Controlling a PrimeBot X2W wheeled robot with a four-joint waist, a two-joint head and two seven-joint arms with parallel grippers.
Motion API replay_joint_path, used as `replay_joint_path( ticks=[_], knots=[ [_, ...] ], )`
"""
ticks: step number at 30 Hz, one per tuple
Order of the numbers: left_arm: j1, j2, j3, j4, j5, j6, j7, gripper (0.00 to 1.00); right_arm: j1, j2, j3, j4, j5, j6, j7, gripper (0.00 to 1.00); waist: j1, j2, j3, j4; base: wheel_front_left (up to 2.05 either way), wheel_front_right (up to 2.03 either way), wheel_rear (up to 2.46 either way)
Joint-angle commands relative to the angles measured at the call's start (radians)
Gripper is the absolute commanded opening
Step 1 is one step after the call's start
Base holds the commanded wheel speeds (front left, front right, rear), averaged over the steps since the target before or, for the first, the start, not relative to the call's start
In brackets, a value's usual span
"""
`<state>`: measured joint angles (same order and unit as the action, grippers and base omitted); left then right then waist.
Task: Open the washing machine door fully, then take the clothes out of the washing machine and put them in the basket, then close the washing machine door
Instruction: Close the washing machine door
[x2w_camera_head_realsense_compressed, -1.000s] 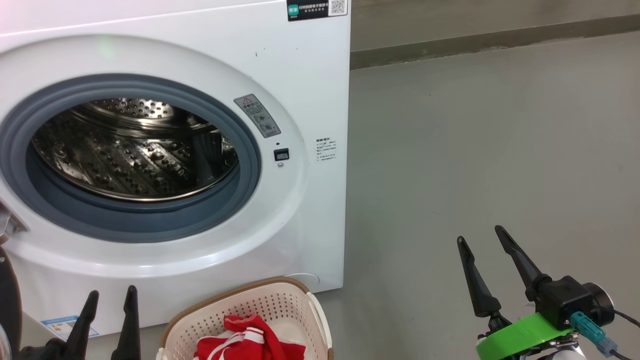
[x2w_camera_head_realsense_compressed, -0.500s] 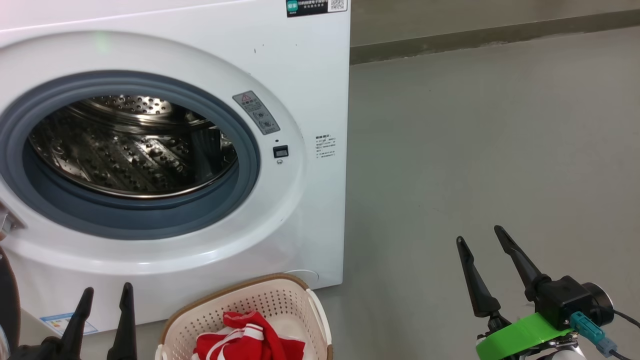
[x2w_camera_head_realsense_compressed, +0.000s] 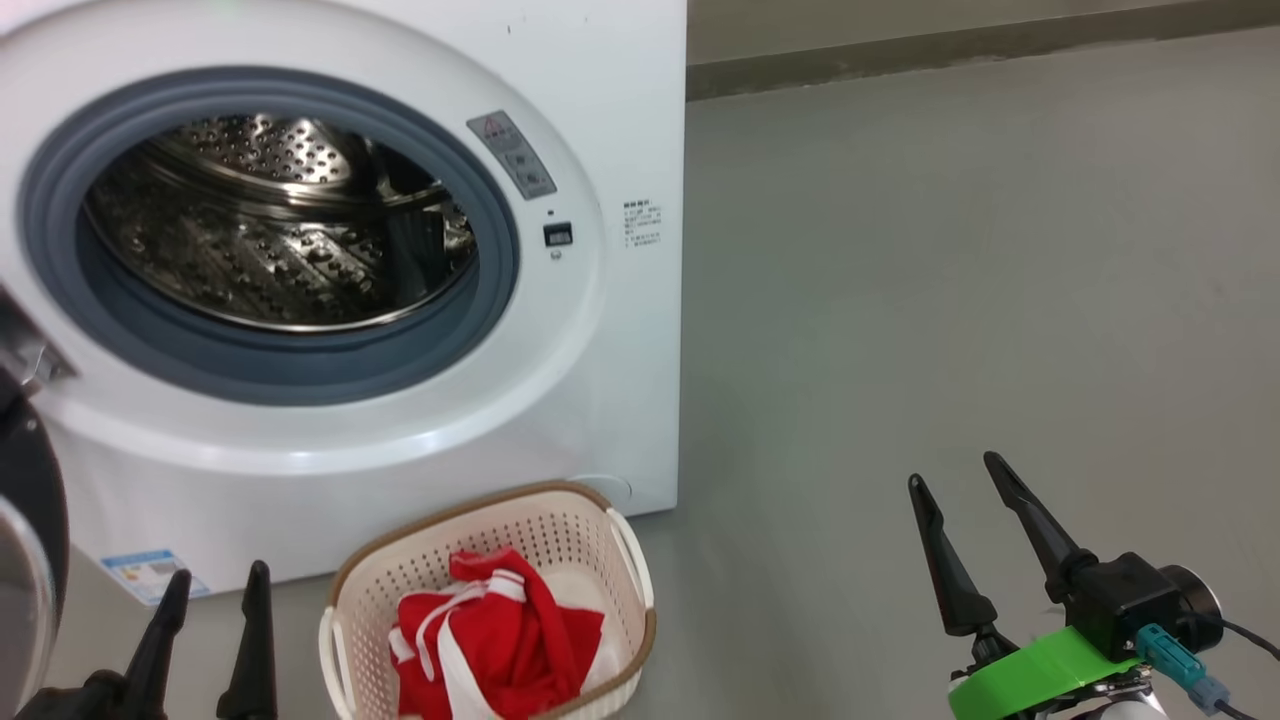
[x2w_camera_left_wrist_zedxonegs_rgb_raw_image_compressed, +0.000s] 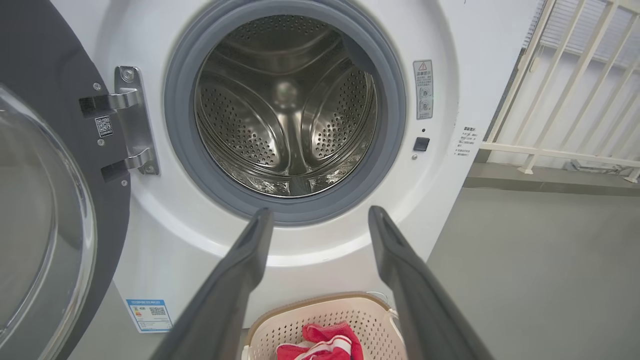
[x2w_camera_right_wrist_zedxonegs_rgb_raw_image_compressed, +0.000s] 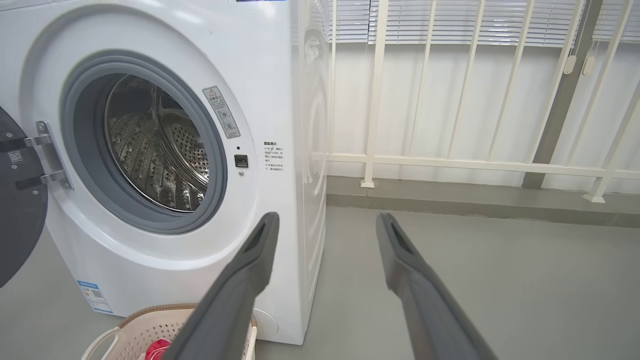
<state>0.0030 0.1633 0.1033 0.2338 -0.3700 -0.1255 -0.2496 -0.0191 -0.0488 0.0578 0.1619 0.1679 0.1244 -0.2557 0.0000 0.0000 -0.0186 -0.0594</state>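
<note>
The washing machine (x2w_camera_head_realsense_compressed: 620, 380) stands on the grey floor (x2w_camera_head_realsense_compressed: 950, 250). Its door (x2w_camera_left_wrist_zedxonegs_rgb_raw_image_compressed: 45, 60) is swung open to the left on a metal hinge (x2w_camera_left_wrist_zedxonegs_rgb_raw_image_compressed: 132, 120). The door's dark rim and bulging glass show along the left edge of the head view and the left wrist view. Inside the grey gasket (x2w_camera_head_realsense_compressed: 300, 375) the drum (x2w_camera_head_realsense_compressed: 280, 220) shows its perforated steel walls.

The clothes (x2w_camera_head_realsense_compressed: 500, 640), red with white stripes, lie bunched in the basket (x2w_camera_head_realsense_compressed: 560, 530). The basket stands on the floor just in front of the washing machine, below the door opening and toward the machine's lower right corner. A small blue label (x2w_camera_head_realsense_compressed: 150, 575) sits low on the machine's front, to the left of the basket.

The left gripper (x2w_camera_head_realsense_compressed: 218, 572) is at the bottom left, just left of the basket. Its fingers are spread wide and hold nothing. In its wrist view they point at the lower part of the gasket, with the basket low between them.

The right gripper (x2w_camera_head_realsense_compressed: 952, 470) is well to the right, over bare floor. Its fingers are also wide apart and empty. Its wrist view shows a white railing (x2w_camera_right_wrist_zedxonegs_rgb_raw_image_compressed: 450, 162) beyond the machine's side.
</note>
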Motion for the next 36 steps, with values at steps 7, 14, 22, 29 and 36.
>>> replay_joint_path(
  ticks=[7,14,22,29,36],
  knots=[
    [-0.021,0.024,0.032,-0.037,-0.011,-0.005,-0.012,1.00,-0.017,-0.001,0.027,-0.027,0.006,0.006,-0.006,1.00,0.0000,0.0000,0.004,0.003,-1.39,1.39,0.00],
    [-0.022,0.017,0.039,-0.040,-0.008,-0.005,-0.012,1.00,-0.017,-0.001,0.027,-0.025,0.007,0.006,-0.006,1.00,0.0000,0.0000,0.006,0.010,-0.44,0.44,0.00],
    [-0.024,0.003,0.054,-0.039,0.006,-0.005,-0.012,1.00,-0.018,-0.001,0.031,-0.025,0.007,0.006,-0.006,1.00,0.0000,0.0000,0.006,0.021,0.00,0.00,0.00],
    [-0.026,-0.005,0.065,-0.041,0.025,-0.005,-0.012,1.00,-0.027,-0.001,0.042,-0.016,0.012,0.006,-0.006,1.00,0.0000,0.0000,0.007,0.050,0.00,0.00,0.00],
    [-0.026,-0.011,0.067,-0.062,0.033,-0.005,-0.012,1.00,-0.042,-0.001,0.063,-0.010,0.017,0.006,-0.006,1.00,0.0000,0.0000,0.008,0.113,0.00,0.00,0.00]
  ],
)
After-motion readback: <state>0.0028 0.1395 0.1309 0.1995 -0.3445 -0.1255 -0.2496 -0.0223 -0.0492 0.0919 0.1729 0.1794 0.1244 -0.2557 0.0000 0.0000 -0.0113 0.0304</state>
